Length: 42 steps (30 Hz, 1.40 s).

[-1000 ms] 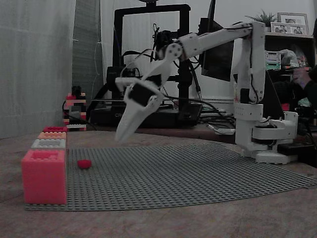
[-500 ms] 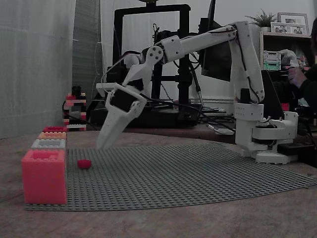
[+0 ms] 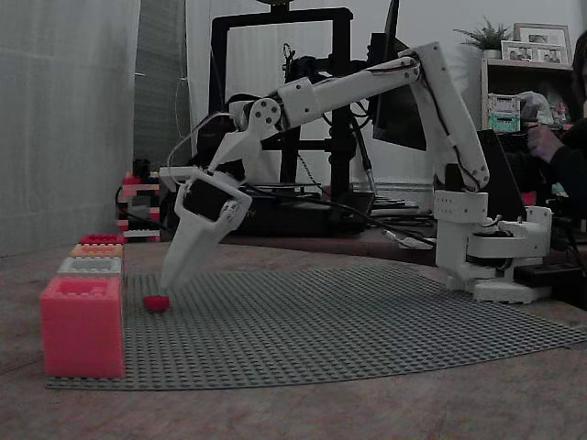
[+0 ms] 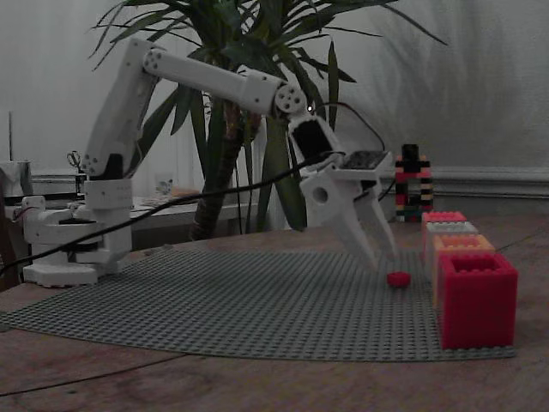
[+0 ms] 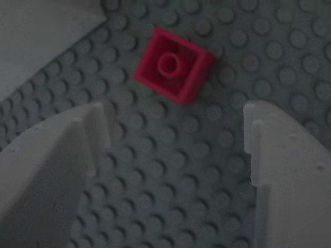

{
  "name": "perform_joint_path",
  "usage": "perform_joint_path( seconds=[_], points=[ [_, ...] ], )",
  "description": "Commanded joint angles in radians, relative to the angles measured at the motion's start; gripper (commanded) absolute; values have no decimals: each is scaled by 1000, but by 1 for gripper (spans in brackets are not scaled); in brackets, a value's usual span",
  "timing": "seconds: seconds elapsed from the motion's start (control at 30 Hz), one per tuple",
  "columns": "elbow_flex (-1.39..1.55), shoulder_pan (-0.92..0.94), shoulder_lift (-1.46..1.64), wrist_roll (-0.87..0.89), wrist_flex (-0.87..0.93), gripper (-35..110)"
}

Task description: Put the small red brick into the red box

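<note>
Fixed view w/ printer behind: row of boxes along left edge of grey baseplate (image 3: 367,321). Nearest is coral-pink box (image 3: 82,325), then grey box (image 3: 90,265), pale orange box (image 3: 96,249), red box (image 3: 102,238) at far end. Red brick (image 3: 156,302) lies on plate just right of pink box, apart from it. Gripper (image 3: 171,280) points down, tips just above and right of brick, not touching. White arm (image 3: 367,82) arcs over from base (image 3: 491,247) at right.

Other fixed view: base (image 4: 73,232) at left, arm (image 4: 214,81) reaching right. Gripper (image 4: 377,257) tips close over brick (image 4: 398,279), left of it. Boxes at right edge of plate (image 4: 214,300); deep red box (image 4: 476,299) nearest here.

Wrist view: fingers (image 5: 46,170) spread wide, nothing between them but studded plate (image 5: 176,196). Brick (image 5: 175,64), one stud on top, sits ahead of the tips, about in line with the middle of the gap, rotated askew to the stud grid.
</note>
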Motion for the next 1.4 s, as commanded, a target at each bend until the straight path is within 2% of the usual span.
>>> perform_joint_path(
  seconds=[0.0, 1.2, 1.37],
  points=[
    [-109, -3, 26, -6, 18, 23],
    [-238, -14, -110, 40, 3, 22],
    [-242, -21, -117, 48, 8, 18]
  ],
)
